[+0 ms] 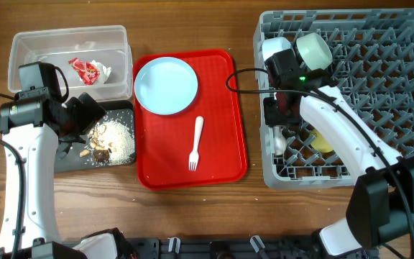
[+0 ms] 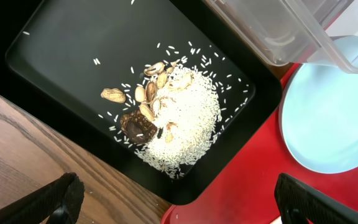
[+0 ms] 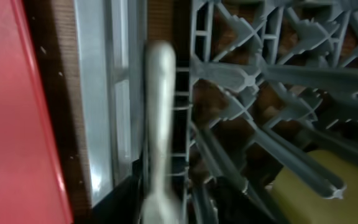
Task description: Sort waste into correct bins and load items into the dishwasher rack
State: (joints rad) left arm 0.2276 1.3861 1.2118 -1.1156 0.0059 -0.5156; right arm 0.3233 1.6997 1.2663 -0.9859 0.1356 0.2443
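Red tray (image 1: 225,155): 1 plate (image 1: 166,85), 1 fork (image 1: 195,142); rack (image 1: 379,57): 1 spoon (image 3: 159,112)

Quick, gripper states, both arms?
Left gripper: open, empty, over the black tray.
Right gripper: partly open, cannot tell whether opening or closing; view blurred, close to the white spoon in the dishwasher rack.
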